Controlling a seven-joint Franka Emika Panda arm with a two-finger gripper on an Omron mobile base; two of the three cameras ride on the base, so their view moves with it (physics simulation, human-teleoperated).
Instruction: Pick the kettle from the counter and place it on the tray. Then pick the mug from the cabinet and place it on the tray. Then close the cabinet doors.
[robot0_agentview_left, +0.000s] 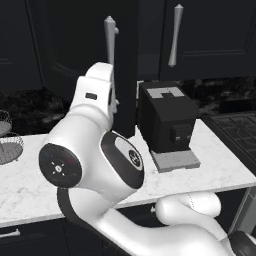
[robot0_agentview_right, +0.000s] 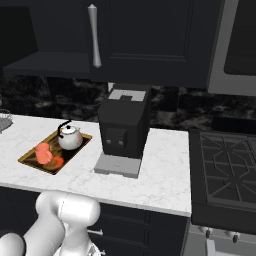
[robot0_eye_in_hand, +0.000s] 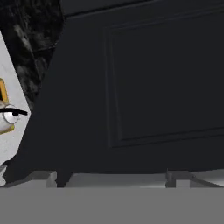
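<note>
black cabinet door (robot0_eye_in_hand: 144, 87) close ahead, kettle (robot0_eye_in_hand: 8, 119) at left edge.

The left base view looks forward and down from behind the arm, over the counter (robot0_agentview_left: 210, 165) toward the black machine (robot0_agentview_left: 167, 122). The right base view looks from the other side, sharing that counter and machine, plus the tray (robot0_agentview_right: 31, 163). The hand view sits close against a cabinet door (robot0_eye_in_hand: 144, 83).

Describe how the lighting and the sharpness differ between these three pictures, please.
Right base view: the white counter is bright, the kettle and mug on the tray are clear, the cabinet nearly featureless. Left base view: the arm blocks much. Hand view: a dark door panel, close and soft.
</note>
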